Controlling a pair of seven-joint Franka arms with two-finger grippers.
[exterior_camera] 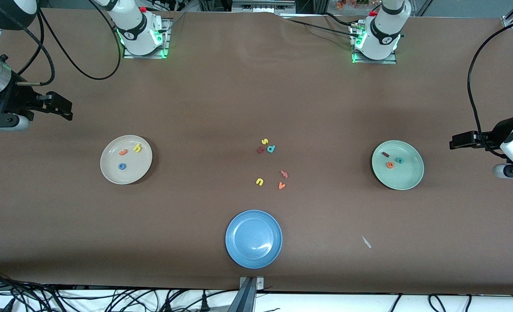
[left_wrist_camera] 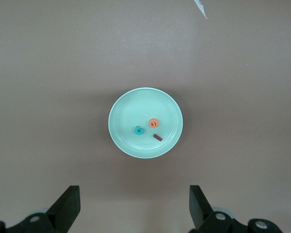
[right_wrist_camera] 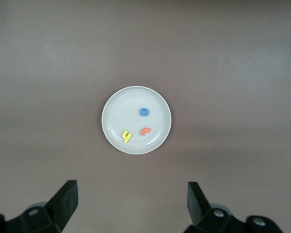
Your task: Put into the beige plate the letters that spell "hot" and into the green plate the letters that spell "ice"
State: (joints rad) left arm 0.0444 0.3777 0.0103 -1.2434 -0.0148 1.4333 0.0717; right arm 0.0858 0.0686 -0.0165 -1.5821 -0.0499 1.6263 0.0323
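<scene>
The beige plate (exterior_camera: 109,167) holds a yellow h (exterior_camera: 137,147), an orange t (exterior_camera: 122,152) and a blue o (exterior_camera: 122,166). The green plate (exterior_camera: 408,175) holds a dark red i (exterior_camera: 385,154), a teal c (exterior_camera: 399,160) and an orange e (exterior_camera: 389,164). My right gripper (exterior_camera: 61,106) hangs open and empty over the table's edge at the right arm's end, looking down on the beige plate (right_wrist_camera: 121,114). My left gripper (exterior_camera: 464,141) hangs open and empty at the left arm's end, with the green plate (left_wrist_camera: 128,116) in its view.
A blue plate (exterior_camera: 253,255) lies empty near the front camera. Loose letters lie mid-table: a yellow s (exterior_camera: 264,141), a teal d (exterior_camera: 271,148), a yellow u (exterior_camera: 259,181), an orange v (exterior_camera: 282,185) and others. A white scrap (exterior_camera: 366,242) lies nearer the camera than the green plate.
</scene>
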